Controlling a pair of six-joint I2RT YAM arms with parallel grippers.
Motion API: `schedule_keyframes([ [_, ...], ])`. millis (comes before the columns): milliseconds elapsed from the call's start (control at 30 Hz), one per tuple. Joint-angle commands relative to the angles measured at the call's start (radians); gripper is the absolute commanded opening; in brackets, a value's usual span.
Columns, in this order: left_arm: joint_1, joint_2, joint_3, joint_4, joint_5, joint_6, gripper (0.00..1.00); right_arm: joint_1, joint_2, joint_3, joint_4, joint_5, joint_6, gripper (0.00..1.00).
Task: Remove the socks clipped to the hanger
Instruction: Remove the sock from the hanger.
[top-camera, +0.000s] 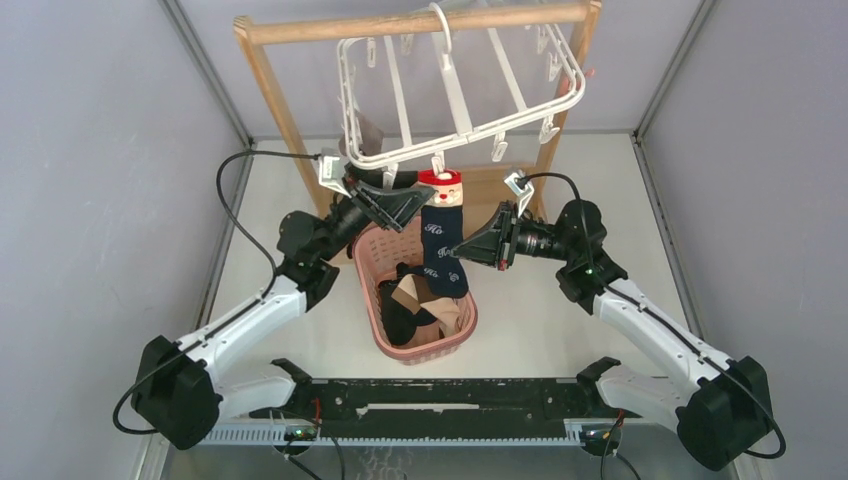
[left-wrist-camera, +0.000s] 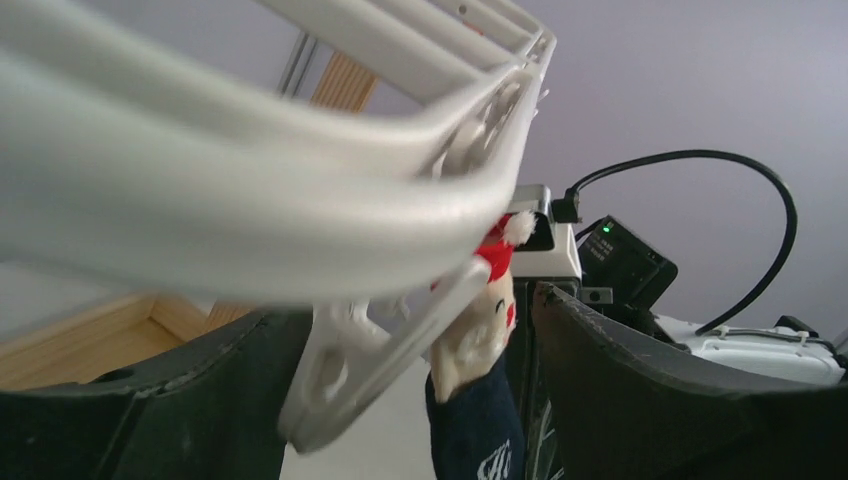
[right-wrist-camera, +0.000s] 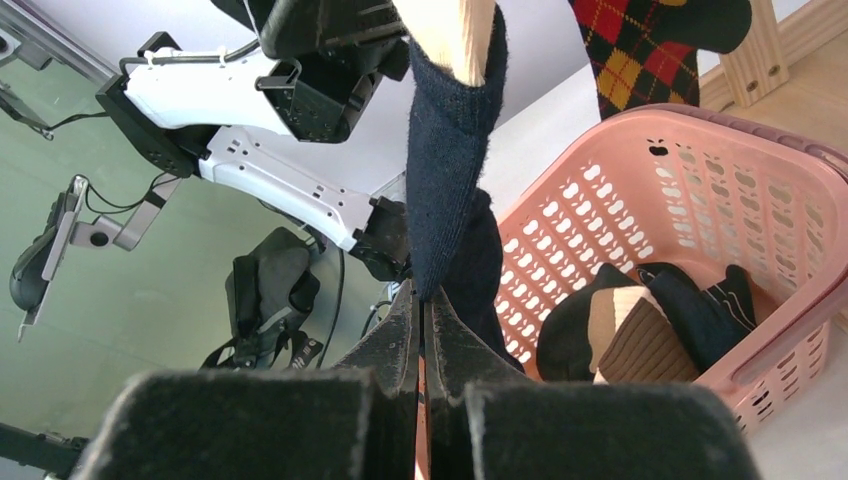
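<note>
A navy sock (top-camera: 441, 240) with a Santa-face cuff hangs from a clip on the front edge of the white hanger (top-camera: 460, 100). My left gripper (top-camera: 412, 204) is open just under that edge. In the left wrist view its jaws stand either side of the white clip (left-wrist-camera: 350, 370), with the sock's cuff (left-wrist-camera: 480, 330) just right of it. My right gripper (top-camera: 468, 250) is shut on the navy sock (right-wrist-camera: 445, 150) lower down, tips pinched at its edge (right-wrist-camera: 422, 300). A red-yellow argyle sock (right-wrist-camera: 640, 45) hangs further back.
The hanger hooks over a wooden rack (top-camera: 290, 140) at the back. A pink basket (top-camera: 372, 290) sits below the navy sock, holding several socks (top-camera: 415, 305), black and brown-and-cream among them. Grey walls enclose the white table on both sides.
</note>
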Motion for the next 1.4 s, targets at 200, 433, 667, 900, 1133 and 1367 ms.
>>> schedule_keyframes([
  [200, -0.004, -0.169, -0.139, -0.093, -0.068, 0.083, 0.86, 0.008, 0.004, 0.001, 0.065, -0.003, -0.001, 0.0],
  [433, -0.003, -0.268, -0.214, -0.138, -0.058, 0.093, 0.86, 0.019, 0.012, 0.0, 0.102, 0.006, 0.028, 0.0],
  [667, -0.01, -0.336, -0.301, -0.148, -0.044, 0.087, 0.86, 0.068, 0.033, 0.014, 0.132, 0.06, 0.038, 0.0],
  [900, -0.067, -0.353, -0.338, -0.174, -0.044, 0.114, 0.85, 0.133, 0.053, 0.044, 0.137, 0.165, 0.029, 0.0],
  [1133, -0.091, -0.38, -0.378, -0.174, -0.039, 0.114, 0.84, 0.171, 0.066, 0.051, 0.151, 0.26, 0.034, 0.0],
  [1367, -0.099, -0.423, -0.433, -0.185, -0.042, 0.1, 0.76, 0.182, 0.065, 0.051, 0.159, 0.34, 0.041, 0.0],
])
